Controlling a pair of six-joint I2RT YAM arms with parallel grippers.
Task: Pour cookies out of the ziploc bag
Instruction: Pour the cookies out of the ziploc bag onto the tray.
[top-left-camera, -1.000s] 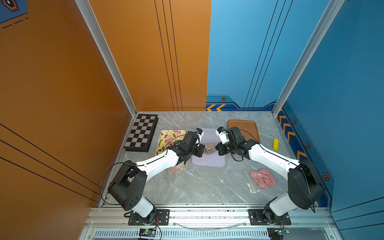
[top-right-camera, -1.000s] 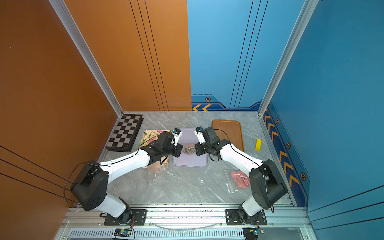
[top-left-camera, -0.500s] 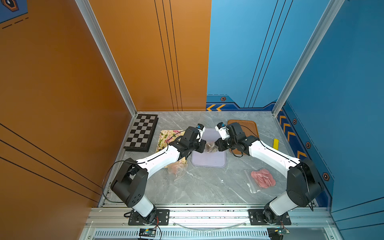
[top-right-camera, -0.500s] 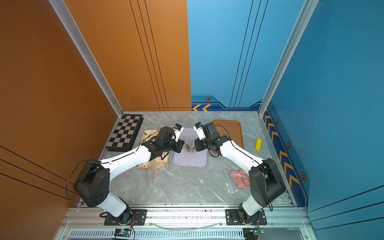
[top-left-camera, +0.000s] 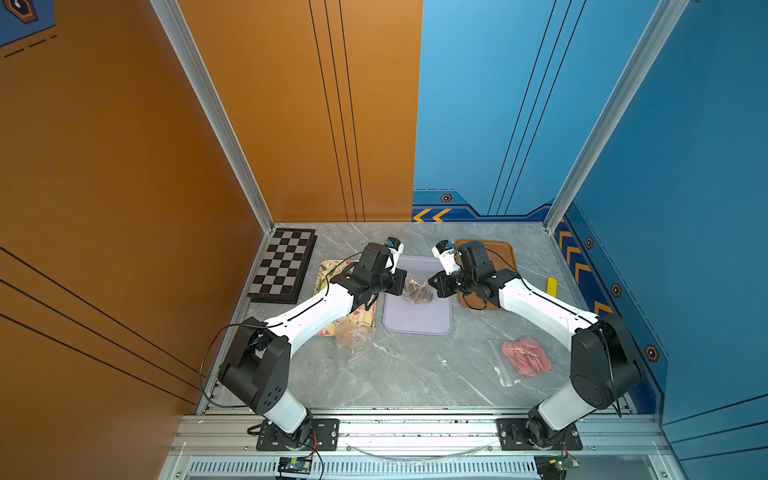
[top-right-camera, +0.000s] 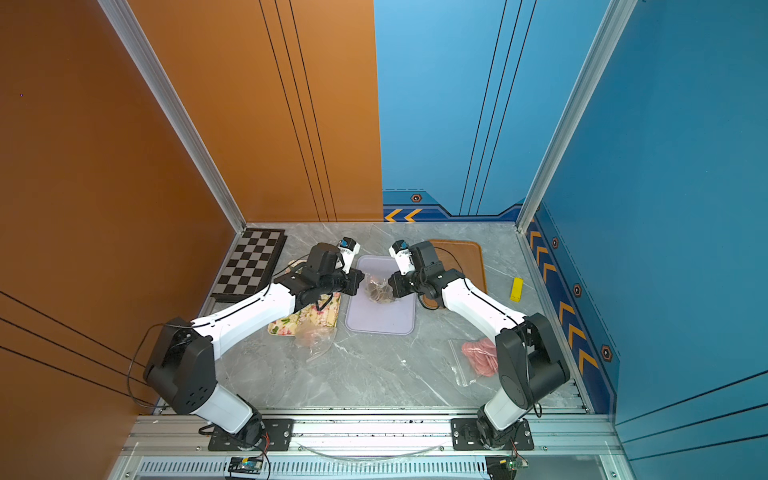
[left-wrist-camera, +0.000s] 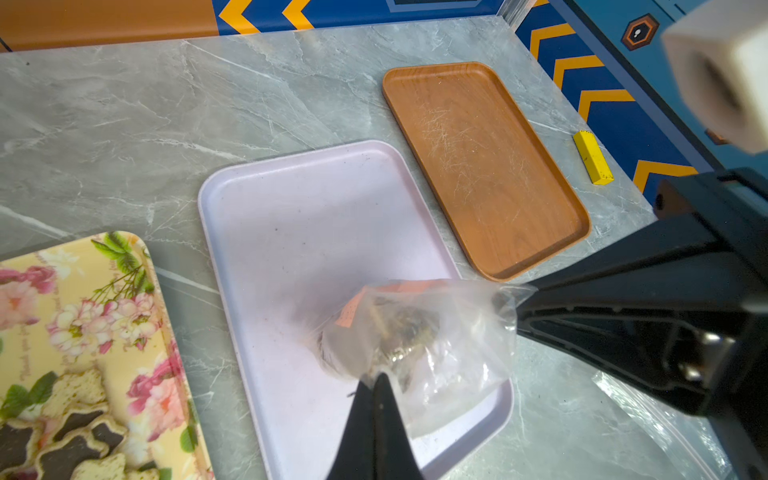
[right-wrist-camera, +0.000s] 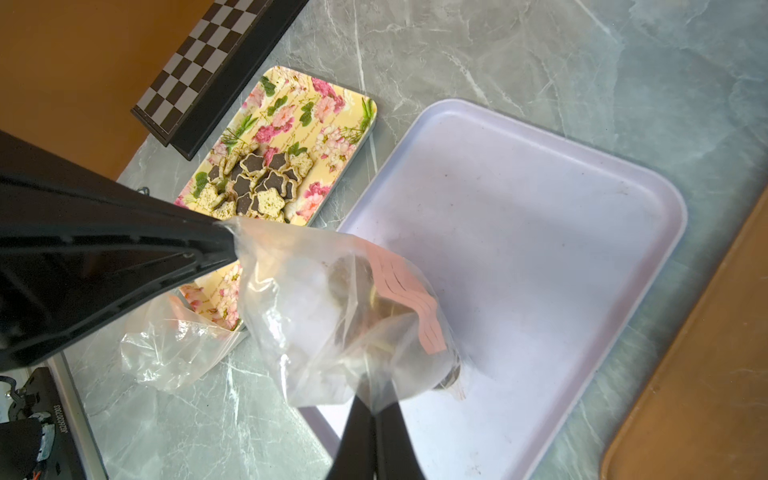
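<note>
**Bag's up over the lavender tray, nothing out yet**

Compared to a second ago, both arms have slid along the lavender tray (top-left-camera: 415, 322) toward the counter's back edge, and the tips have stayed about as far apart. The ziploc bag (top-left-camera: 417, 286) went with them. It now hangs between the two, and in the wrist views it looks clear of the tray floor. My read is that the lift-and-tip part of the pour is under way. The tray is bare though, so no cookie has dropped yet.

Grip-wise, the left gripper (right-wrist-camera: 230, 245) is pinched tight on one corner of the plastic and the right gripper (left-wrist-camera: 521, 297) on the opposite corner. There's no gap in either pair of jaws, just film squeezed in there.

The brown cookies (left-wrist-camera: 409, 332) sit clumped in the sagging belly of the bag, below and between the two tips, touching neither. The pink zip strip (right-wrist-camera: 409, 303) looks to run along the side facing the tray's back end. Can't tell if it's actually open.

Elsewhere, star cookies (right-wrist-camera: 262, 183) already lie on the floral tray (right-wrist-camera: 332, 112) to the left, with a limp empty bag (right-wrist-camera: 174, 353) at its front end. A bag of pink discs (top-left-camera: 525, 357) waits near the counter's right edge, toward the front.
</note>
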